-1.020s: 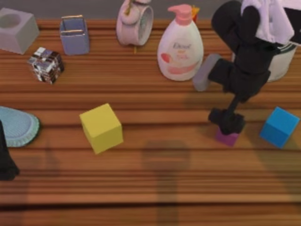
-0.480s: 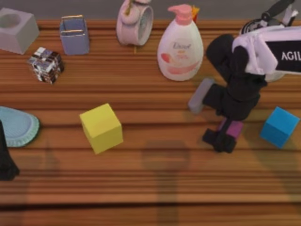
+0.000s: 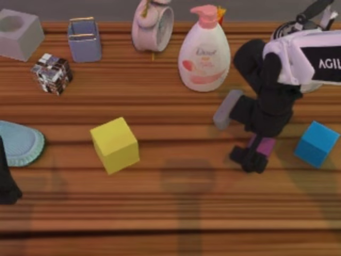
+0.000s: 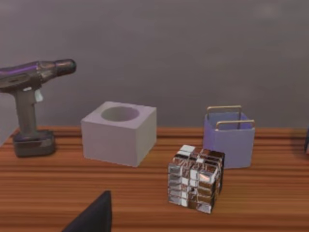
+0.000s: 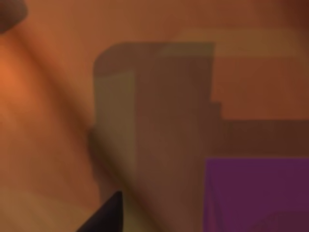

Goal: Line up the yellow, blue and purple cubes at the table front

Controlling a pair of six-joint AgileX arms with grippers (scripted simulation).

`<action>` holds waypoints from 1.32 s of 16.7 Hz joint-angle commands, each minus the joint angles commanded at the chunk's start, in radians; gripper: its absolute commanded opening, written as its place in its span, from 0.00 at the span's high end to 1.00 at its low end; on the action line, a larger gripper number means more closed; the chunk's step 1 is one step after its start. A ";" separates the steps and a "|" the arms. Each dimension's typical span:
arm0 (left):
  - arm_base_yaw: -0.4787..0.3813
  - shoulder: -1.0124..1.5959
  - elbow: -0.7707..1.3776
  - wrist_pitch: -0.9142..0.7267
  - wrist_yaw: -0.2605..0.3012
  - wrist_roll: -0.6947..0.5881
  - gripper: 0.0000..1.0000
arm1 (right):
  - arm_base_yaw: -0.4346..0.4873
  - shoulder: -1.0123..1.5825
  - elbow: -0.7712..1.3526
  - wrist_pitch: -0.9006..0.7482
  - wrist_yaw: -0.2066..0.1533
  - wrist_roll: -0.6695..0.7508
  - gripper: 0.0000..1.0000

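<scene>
The large yellow cube [image 3: 114, 145] sits left of centre on the wooden table [image 3: 170, 213]. Near the right edge lies the blue cube [image 3: 316, 143]. The small purple cube [image 3: 262, 143] rests on the table just left of it, partly covered by my right gripper [image 3: 253, 152], which is down low around it. In the right wrist view the purple cube [image 5: 256, 193] fills the corner, and the one visible fingertip [image 5: 108, 212] stands apart from its face, so the gripper is open. My left gripper [image 3: 6, 184] is parked at the left edge.
Along the back stand a grey hollow block [image 3: 18, 34], a lavender box [image 3: 84, 40], an alarm clock [image 3: 153, 24] and a lotion bottle [image 3: 204, 50]. A mirrored cube [image 3: 51, 73] and a pale teal oval object [image 3: 18, 143] lie at the left. A drill [image 4: 29, 111] shows in the left wrist view.
My right arm has dropped from above the purple cube to low around it, its white forearm swinging into view. Over the last half second nothing moves. The cubes stay in place.
</scene>
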 joint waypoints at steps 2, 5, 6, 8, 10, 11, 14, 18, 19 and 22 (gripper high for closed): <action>0.000 0.000 0.000 0.000 0.000 0.000 0.00 | 0.000 0.000 0.000 0.000 0.000 0.000 0.53; 0.000 0.000 0.000 0.000 0.000 0.000 0.00 | 0.000 0.000 0.000 0.000 0.000 0.000 0.75; 0.000 0.000 0.000 0.000 0.000 0.000 0.00 | 0.000 0.000 0.000 0.000 0.000 0.000 0.83; 0.000 0.000 0.000 0.000 0.000 0.000 0.00 | 0.000 0.000 0.000 0.000 0.000 0.000 0.98; 0.000 0.000 0.000 0.000 0.000 0.000 0.00 | 0.000 0.000 0.000 0.000 0.000 0.000 1.00; 0.000 0.000 0.000 0.000 0.000 0.000 0.00 | 0.000 0.000 0.000 0.000 0.000 0.000 1.00; 0.000 0.000 0.000 0.000 0.000 0.000 0.00 | 0.000 0.000 0.000 0.000 0.000 0.000 1.00; 0.000 0.000 0.000 0.000 0.000 0.000 0.00 | 0.001 -0.038 0.010 -0.026 -0.014 0.012 1.00; 0.000 0.000 0.000 0.000 0.000 0.000 0.00 | 0.002 -0.042 0.021 -0.040 -0.014 0.010 1.00; 0.000 0.000 0.000 0.000 0.000 0.000 0.00 | 0.004 -0.075 0.082 -0.139 -0.015 0.011 1.00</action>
